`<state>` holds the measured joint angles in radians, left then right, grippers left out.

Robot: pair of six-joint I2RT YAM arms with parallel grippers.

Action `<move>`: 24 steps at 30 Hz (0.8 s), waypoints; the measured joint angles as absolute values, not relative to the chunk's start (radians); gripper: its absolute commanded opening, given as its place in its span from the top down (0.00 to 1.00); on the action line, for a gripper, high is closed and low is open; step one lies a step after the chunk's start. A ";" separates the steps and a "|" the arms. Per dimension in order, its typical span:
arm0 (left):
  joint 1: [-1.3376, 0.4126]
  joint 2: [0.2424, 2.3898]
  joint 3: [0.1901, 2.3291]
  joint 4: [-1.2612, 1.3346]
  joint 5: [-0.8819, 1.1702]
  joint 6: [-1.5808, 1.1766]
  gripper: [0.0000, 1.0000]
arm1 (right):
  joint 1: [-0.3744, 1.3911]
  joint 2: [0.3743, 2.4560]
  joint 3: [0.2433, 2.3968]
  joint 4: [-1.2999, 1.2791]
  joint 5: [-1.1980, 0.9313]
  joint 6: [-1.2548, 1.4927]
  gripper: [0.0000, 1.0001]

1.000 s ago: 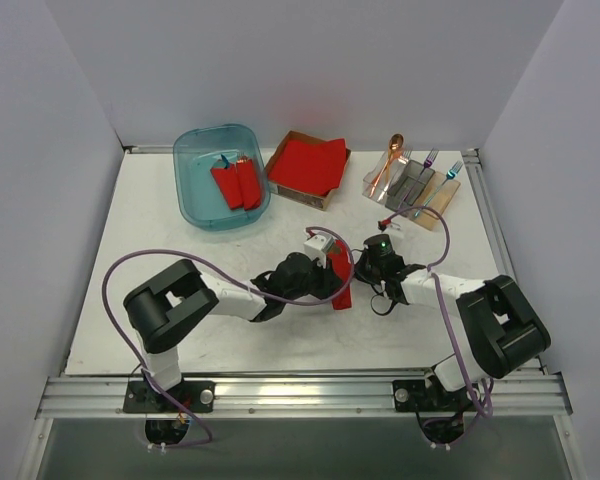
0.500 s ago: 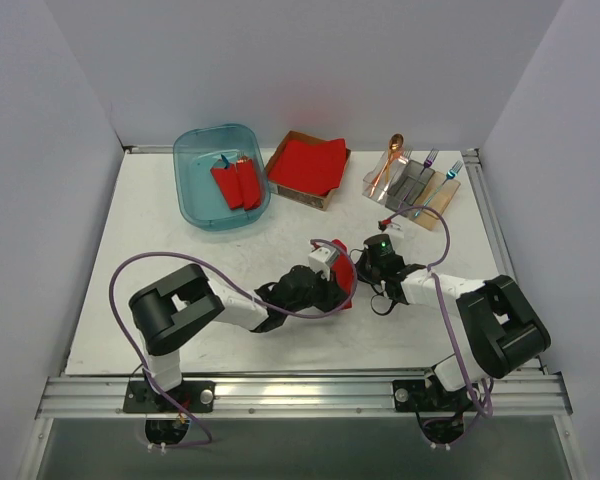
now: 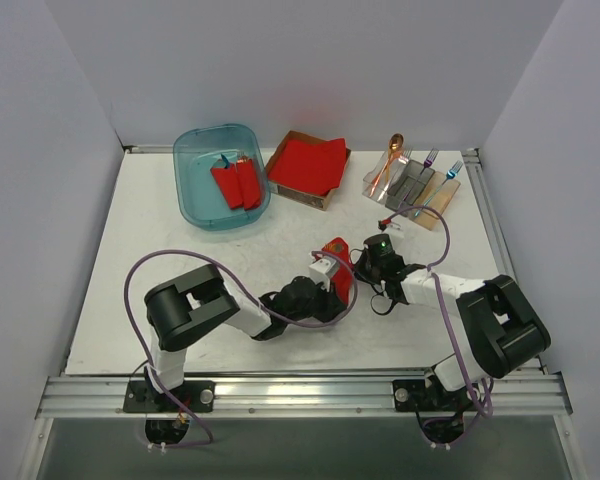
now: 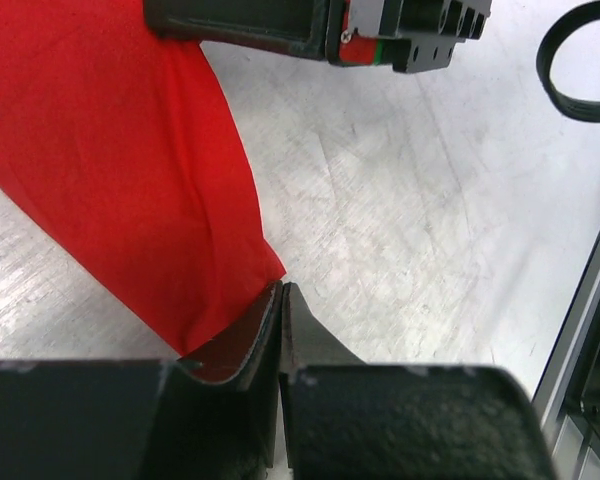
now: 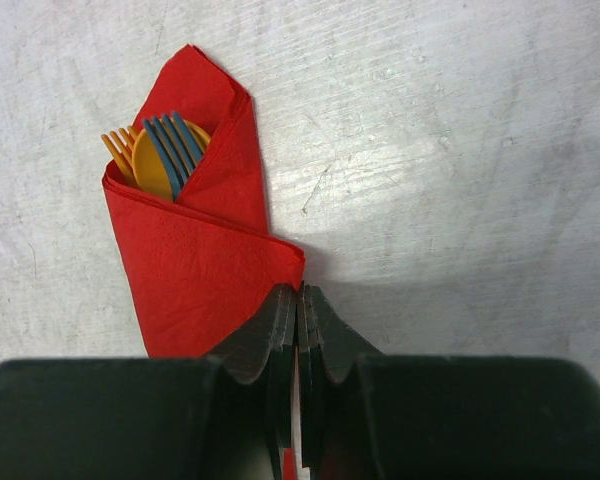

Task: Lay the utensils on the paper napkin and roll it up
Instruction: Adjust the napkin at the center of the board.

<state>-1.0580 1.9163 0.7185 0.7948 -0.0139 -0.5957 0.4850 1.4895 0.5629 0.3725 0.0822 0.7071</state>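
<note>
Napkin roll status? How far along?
Done: utensils sit inside the partly wrapped paper napkin. In hand: left tool and right tool, both shut, at its edges. Remaining: finish the roll; the wrap looks loose, top open.

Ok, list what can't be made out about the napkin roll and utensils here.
- Right wrist: utensils show tips only; the napkin wraps the handles.
- Right wrist: napkin's near end hidden behind the right gripper; whether its shut jaws pinch paper is unclear.
- Left wrist: past the left gripper, napkin runs off the left and top edges; no utensils visible.
- Top: left gripper covers part of the napkin; utensils inside too small.
</note>
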 measured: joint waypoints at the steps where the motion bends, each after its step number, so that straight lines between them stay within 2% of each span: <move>1: -1.058 1.917 0.711 0.809 -0.014 -0.599 0.91 | 0.485 1.489 0.563 0.373 0.082 0.707 1.00; 10: -1.084 1.903 0.631 0.909 -0.015 -0.620 0.91 | 0.485 1.489 0.563 0.375 0.082 0.707 1.00; 18: -1.083 1.775 0.616 0.836 -0.043 -0.588 0.91 | 0.485 1.489 0.563 0.375 0.082 0.707 1.00; 24: -1.000 1.730 0.667 0.778 -0.030 -0.560 0.91 | 0.485 1.488 0.563 0.375 0.083 0.707 1.00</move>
<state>-0.9997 1.7302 0.6666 0.7784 -0.0299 -0.5602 0.4847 1.4883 0.5629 0.3748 0.0826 0.7071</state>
